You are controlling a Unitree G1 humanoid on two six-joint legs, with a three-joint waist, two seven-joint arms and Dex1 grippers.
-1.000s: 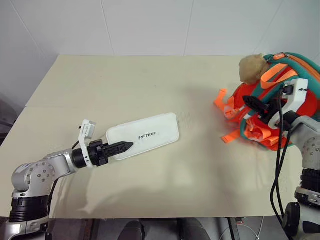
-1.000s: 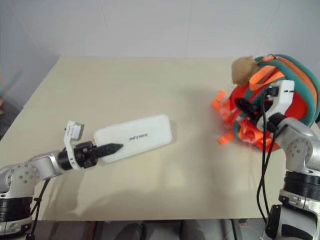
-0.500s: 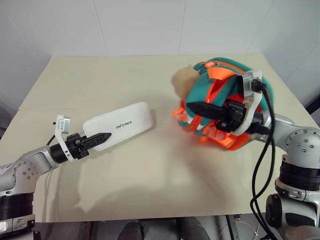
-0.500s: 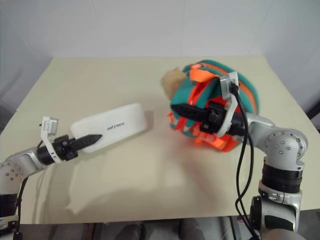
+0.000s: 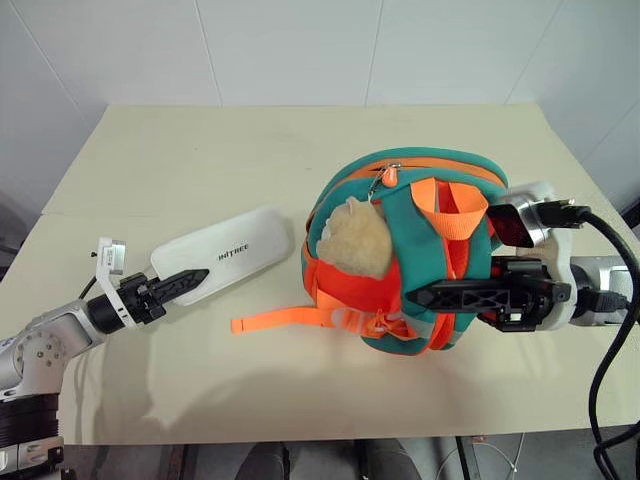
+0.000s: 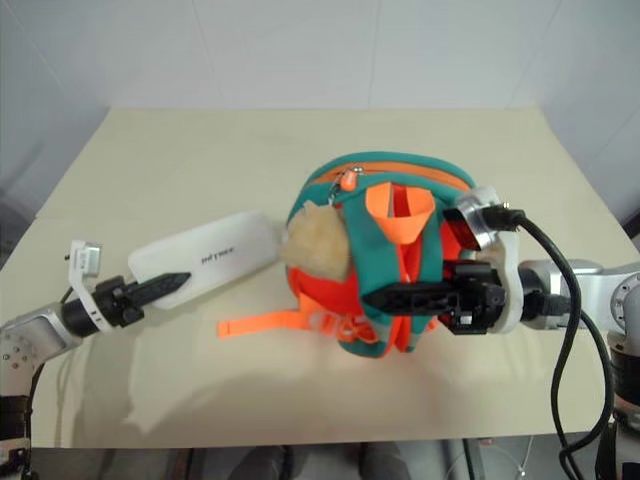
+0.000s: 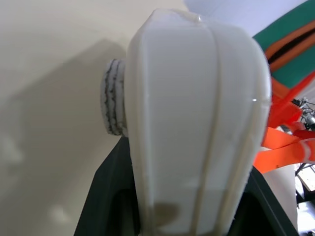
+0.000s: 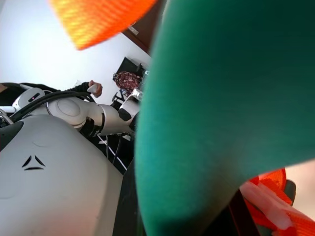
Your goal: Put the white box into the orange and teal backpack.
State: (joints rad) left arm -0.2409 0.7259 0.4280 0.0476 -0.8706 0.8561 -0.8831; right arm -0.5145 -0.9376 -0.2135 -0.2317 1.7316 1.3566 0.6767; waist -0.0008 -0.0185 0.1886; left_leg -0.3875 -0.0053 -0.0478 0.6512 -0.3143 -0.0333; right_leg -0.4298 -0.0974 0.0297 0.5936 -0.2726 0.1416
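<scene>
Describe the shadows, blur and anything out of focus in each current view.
Left eye view: sharp; soft shadows fall on the table beneath the white box and the orange and teal backpack. Left wrist view: the box sits very close and soft-edged, casting a shadow on the table. Right wrist view: teal backpack fabric and an orange strap are blurred from nearness.

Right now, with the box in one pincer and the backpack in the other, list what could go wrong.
1. The left pincer grips the white box only at its near end, so it may pivot or slip.
2. The orange and teal backpack, held by the right pincer, shows only a narrow opening, so the box could jam.
3. The loose orange strap trailing on the table could snag.
</scene>
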